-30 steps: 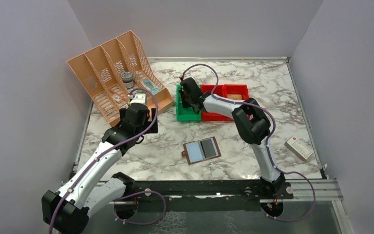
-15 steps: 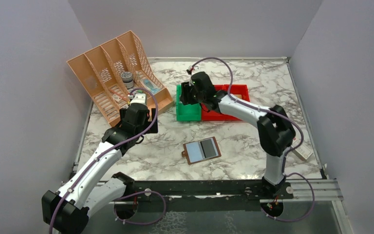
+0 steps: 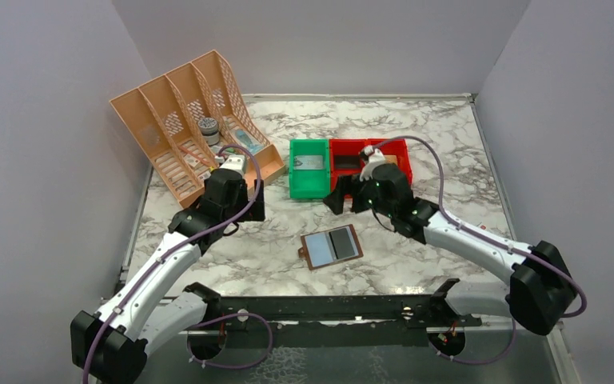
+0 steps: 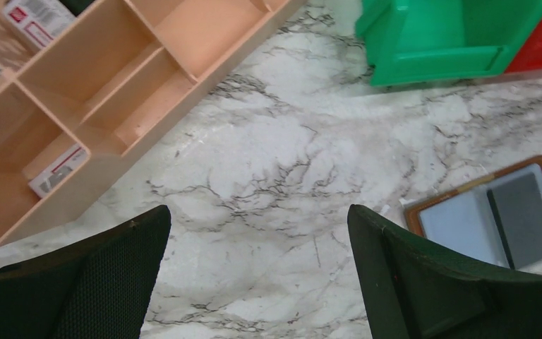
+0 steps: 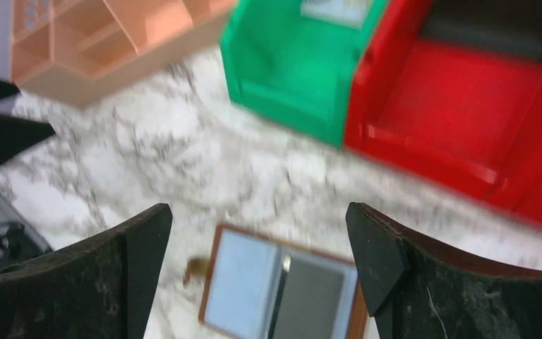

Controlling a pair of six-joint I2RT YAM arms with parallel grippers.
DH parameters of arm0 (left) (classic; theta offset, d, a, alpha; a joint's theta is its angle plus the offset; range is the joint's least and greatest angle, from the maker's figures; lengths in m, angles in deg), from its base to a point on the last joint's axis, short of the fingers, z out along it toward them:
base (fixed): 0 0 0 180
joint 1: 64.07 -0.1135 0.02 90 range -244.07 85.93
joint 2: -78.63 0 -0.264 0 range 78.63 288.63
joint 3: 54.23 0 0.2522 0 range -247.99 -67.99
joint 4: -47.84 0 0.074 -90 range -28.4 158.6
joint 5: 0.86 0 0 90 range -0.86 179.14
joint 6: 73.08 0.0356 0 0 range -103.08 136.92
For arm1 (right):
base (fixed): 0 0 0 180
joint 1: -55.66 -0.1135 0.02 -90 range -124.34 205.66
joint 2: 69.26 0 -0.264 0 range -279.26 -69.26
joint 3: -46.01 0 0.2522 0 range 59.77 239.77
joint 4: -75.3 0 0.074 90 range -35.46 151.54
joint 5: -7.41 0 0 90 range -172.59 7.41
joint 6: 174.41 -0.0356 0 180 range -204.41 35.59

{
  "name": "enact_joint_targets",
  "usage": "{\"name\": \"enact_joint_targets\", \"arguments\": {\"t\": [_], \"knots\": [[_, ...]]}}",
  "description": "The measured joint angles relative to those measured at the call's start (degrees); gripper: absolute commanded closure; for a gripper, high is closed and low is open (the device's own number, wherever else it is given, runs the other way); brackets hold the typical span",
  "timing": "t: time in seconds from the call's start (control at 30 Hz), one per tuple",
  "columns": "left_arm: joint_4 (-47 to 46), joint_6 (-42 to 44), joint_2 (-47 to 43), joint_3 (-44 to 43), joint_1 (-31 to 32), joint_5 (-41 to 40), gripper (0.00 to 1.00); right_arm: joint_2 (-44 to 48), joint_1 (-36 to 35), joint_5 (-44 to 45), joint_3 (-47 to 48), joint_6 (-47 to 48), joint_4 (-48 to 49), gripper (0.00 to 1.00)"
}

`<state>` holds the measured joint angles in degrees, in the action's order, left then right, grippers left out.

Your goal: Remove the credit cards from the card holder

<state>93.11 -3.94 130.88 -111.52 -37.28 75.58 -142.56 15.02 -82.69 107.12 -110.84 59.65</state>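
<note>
The brown card holder [image 3: 331, 246] lies open and flat on the marble, also visible in the right wrist view [image 5: 282, 293] and the left wrist view [image 4: 490, 212]. Its left half shows pale blue lining and its right half a dark grey panel [image 3: 344, 242]. One pale credit card [image 3: 312, 162] lies inside the green bin [image 3: 297, 186]. My right gripper [image 3: 345, 200] hovers open and empty between the bins and the holder [image 5: 257, 233]. My left gripper [image 3: 240, 206] is open and empty over bare marble left of the holder [image 4: 257, 233].
Red bins [image 3: 398, 148] stand right of the green one, and one holds a dark flat item [image 3: 348, 162]. A peach desk organizer [image 3: 180, 120] with small items stands at the back left. Walls close in three sides.
My right gripper has opened and pulled back from the green bin toward the holder, leaving a pale card in the bin. The left arm has barely moved.
</note>
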Motion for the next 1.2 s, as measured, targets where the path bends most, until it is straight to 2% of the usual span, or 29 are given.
{"name": "enact_joint_targets", "arguments": {"t": [0.17,0.23,0.3,0.4,0.5,0.57,0.63,0.8,0.87,0.93,1.0,1.2], "knots": [[-3.6,-3.5,-0.6,2.5,-0.1,9.0,0.13,7.3,0.1,-4.8,-17.6,-8.0,3.9,0.03],[-7.5,-6.1,-0.9,4.8,-0.1,14.9,0.19,10.8,0.1,-5.7,-21.9,-10.0,6.0,0.03],[-11.0,-9.3,0.1,6.6,0.0,20.9,0.21,14.4,0.1,-6.3,-26.9,-12.2,8.3,0.03],[-15.6,-13.1,3.2,7.9,1.5,26.3,0.22,18.9,0.1,-6.2,-30.8,-14.8,10.1,0.08],[-20.1,-17.0,4.9,9.5,5.7,27.7,0.23,22.0,0.1,-5.5,-31.9,-16.8,10.4,0.14],[-22.6,-19.4,6.0,9.8,9.1,27.6,0.24,22.8,0.1,-4.9,-31.2,-17.4,8.9,0.29],[-25.8,-21.4,7.5,9.8,12.9,26.6,0.28,22.8,0.1,-3.7,-29.9,-17.4,6.4,0.35],[-31.1,-26.8,12.3,9.8,22.0,21.2,0.33,21.4,0.2,-1.6,-26.6,-15.1,-0.2,0.44],[-33.0,-28.9,13.7,10.1,25.2,18.4,0.36,21.5,0.2,-1.7,-26.1,-13.1,-1.2,0.5],[-35.5,-30.8,14.4,11.1,27.8,16.1,0.37,21.5,0.2,-1.7,-26.1,-11.5,-1.7,0.53],[-38.2,-32.5,14.7,12.6,29.6,13.8,0.37,21.5,0.2,-1.6,-25.8,-10.0,-2.9,0.58],[-42.1,-35.8,16.5,15.4,32.1,8.0,0.39,21.5,0.2,-1.2,-25.4,-6.1,-4.6,0.63]]}}
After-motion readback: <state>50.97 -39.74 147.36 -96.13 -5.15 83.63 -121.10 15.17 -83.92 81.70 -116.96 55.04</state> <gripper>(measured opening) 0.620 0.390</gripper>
